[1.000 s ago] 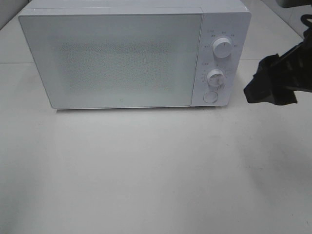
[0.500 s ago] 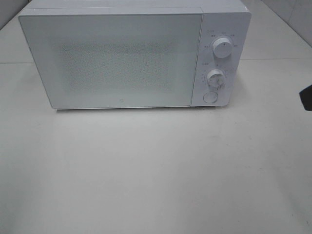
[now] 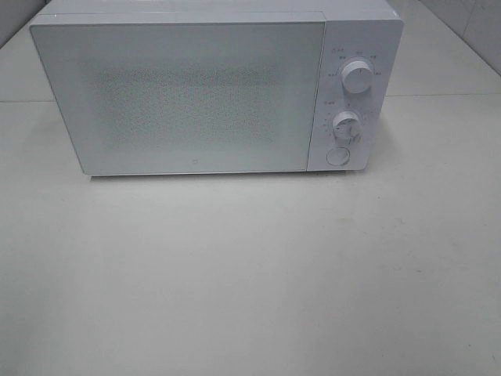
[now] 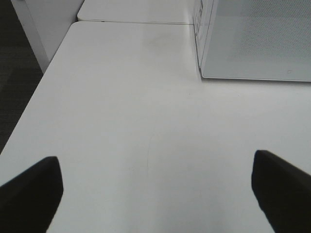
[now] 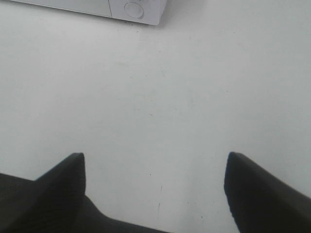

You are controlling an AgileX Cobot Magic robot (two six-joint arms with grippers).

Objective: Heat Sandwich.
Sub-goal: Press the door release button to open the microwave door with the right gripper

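A white table carries a white microwave with its door shut and 2 dials and 1 button on its right. Dark floor borders the table's left edge. The right gripper, beside the microwave 1 second ago, has left the high view. It and the left gripper both gape wide, holding nothing, over open tabletop before the microwave. The sandwich shows in no view.
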